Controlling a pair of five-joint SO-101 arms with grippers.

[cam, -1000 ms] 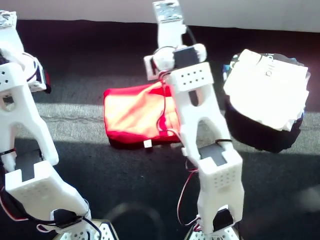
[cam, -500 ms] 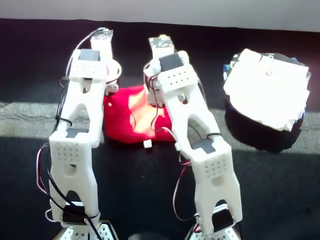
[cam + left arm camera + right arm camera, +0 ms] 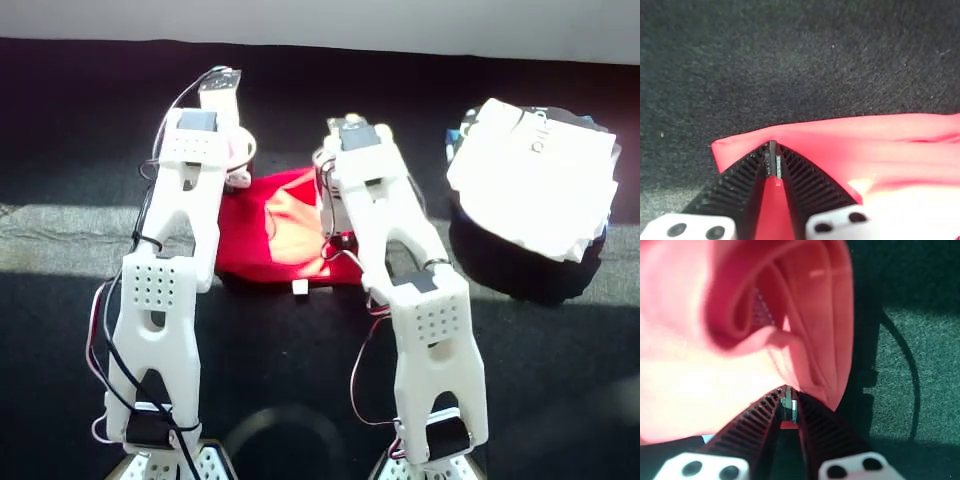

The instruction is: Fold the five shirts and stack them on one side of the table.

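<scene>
A red shirt (image 3: 285, 235) lies bunched in the middle of the dark table, between my two arms. My left gripper (image 3: 236, 172) is at the shirt's far left corner and is shut on the red shirt's edge (image 3: 850, 145), its fingertips (image 3: 772, 159) pinching the cloth. My right gripper (image 3: 336, 212) is at the shirt's right side, shut on a raised fold of the red shirt (image 3: 715, 340); its tips (image 3: 789, 405) clamp the fabric. A stack of folded shirts (image 3: 530, 175), white on top and dark beneath, sits at the right.
The table (image 3: 90, 120) is covered in dark carpet-like cloth, with a sunlit band (image 3: 60, 240) across the left. Both arm bases stand at the near edge. A small white tag (image 3: 298, 288) pokes out at the shirt's near edge.
My left arm swung in from the table's left edge to the shirt's far left corner and shut on it. My right arm drew back a little, and the shirt went from flat to bunched.
</scene>
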